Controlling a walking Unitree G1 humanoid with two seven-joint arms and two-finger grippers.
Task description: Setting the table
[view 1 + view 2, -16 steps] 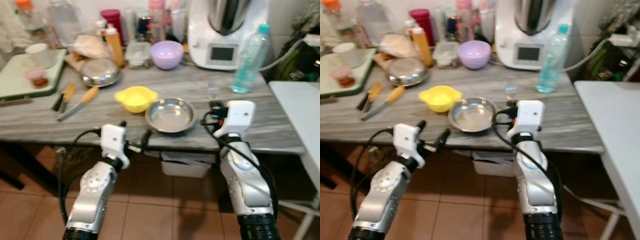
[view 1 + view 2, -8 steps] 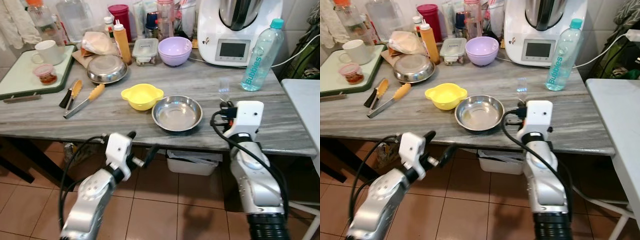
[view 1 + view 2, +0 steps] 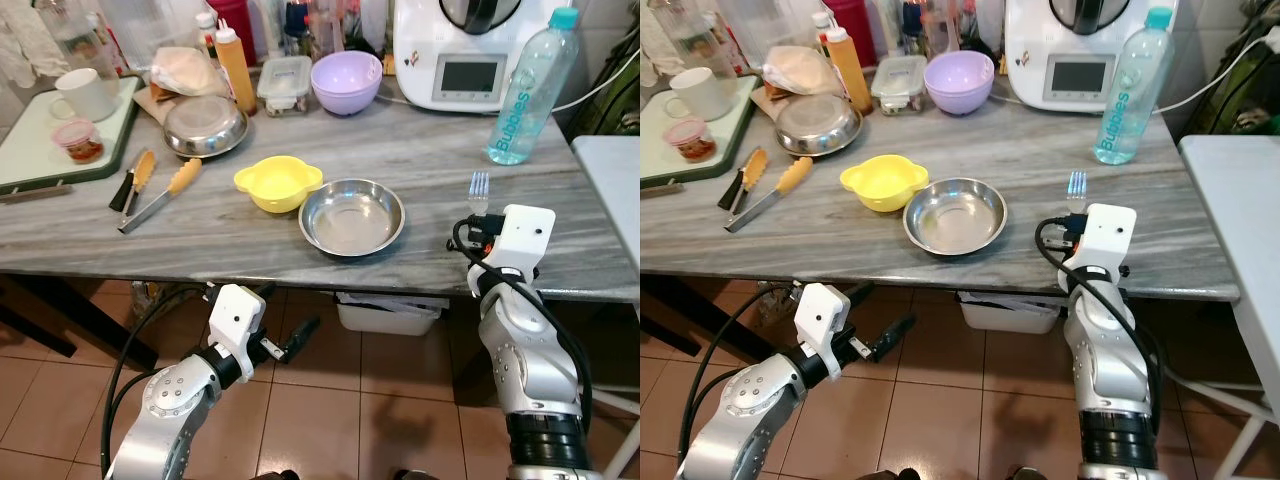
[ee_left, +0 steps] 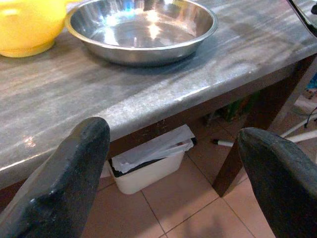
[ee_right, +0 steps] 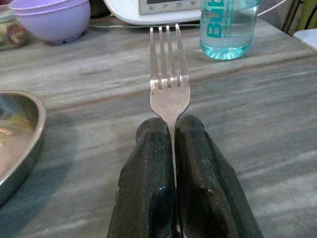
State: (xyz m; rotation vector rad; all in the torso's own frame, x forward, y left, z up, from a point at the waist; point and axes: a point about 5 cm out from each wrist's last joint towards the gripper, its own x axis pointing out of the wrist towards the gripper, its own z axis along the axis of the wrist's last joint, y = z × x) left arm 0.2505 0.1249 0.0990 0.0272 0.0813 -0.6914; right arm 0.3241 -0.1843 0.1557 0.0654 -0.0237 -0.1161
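- The right gripper (image 5: 173,148) is raised at the near right edge of the grey marble-patterned table (image 3: 420,150), its silver arm bent upward from below, and its two black fingers are pressed tight on the handle of a silver metal fork (image 5: 168,74)
- The fork's tines (image 3: 478,185) stick out forward over the tabletop, to the right of the round shallow steel bowl (image 3: 352,216) and nearer than the clear blue-tinted water bottle (image 3: 530,85)
- The left gripper (image 4: 168,144) is held just off the table's front edge over the tiled floor, its fingers spread wide with nothing between them
- The left wrist view looks out over the table edge to the steel bowl and the yellow plastic bowl (image 4: 25,25) just beside it, and takes in a white bin (image 4: 148,163) under the table
- The right wrist view shows the lilac bowl (image 5: 49,20) and the bottle's base beyond the tines
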